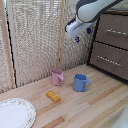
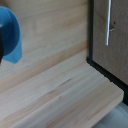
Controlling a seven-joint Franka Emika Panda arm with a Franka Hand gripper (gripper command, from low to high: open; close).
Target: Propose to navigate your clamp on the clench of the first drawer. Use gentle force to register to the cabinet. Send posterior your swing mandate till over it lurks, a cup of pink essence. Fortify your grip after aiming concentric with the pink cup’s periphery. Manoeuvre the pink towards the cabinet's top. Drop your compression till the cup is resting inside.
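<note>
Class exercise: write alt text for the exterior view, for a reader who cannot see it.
A white robot arm holds its clamp in the air beside a dark brown cabinet with two closed drawers. On the wooden table below stand a pink cup and a blue mug, with a small orange block and a white plate nearer the camera.

A blue mug (image 1: 80,82) stands upright on the light wooden table (image 1: 95,102), handle toward the exterior view's right. To its left and nearer lies 1 small orange-yellow block (image 1: 53,96), flat on the planks. At the near left corner sits a white plate (image 1: 15,114) with a patterned rim, partly cropped. Behind the table hangs a pale woven screen (image 1: 35,35). In the wrist view, a blurred blue shape (image 2: 11,35) is probably the same mug.
</note>
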